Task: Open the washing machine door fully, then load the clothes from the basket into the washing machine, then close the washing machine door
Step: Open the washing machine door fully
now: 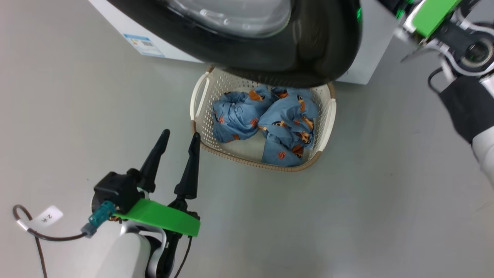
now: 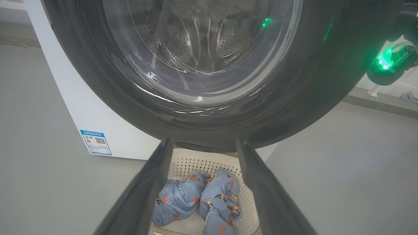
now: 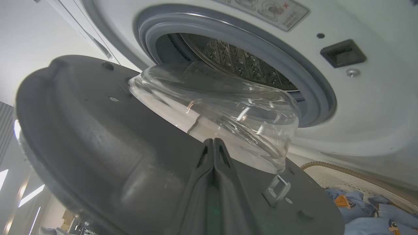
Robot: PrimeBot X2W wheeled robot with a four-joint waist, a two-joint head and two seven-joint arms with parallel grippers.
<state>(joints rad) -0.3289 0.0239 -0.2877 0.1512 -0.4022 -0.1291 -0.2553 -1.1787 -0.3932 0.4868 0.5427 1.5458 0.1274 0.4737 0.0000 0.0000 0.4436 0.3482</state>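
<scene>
Right wrist view: our right gripper (image 3: 213,143), fingers together, against inner face of part-open washing machine door (image 3: 98,147); stiff, slick, we push near rim; left gripper (image 1: 181,135) wide beside basket (image 1: 254,163) holding soft clothes (image 1: 270,119).

Floor (image 1: 386,193): smooth grey, continuous, no seams visible, with a dull even sheen and soft-edged shadows. In the left wrist view a band (image 2: 13,32) of a slightly different grey runs along its far edge at upper left; at right a low grey kerb (image 2: 385,106) borders it. In the right wrist view a plain white surface (image 3: 29,36), wall or ceiling not determinable, occupies the upper left. Dark slatted panel (image 3: 4,130) at the left edge. Bright strip lights (image 3: 31,195) below it. Lighting diffuse overall.
</scene>
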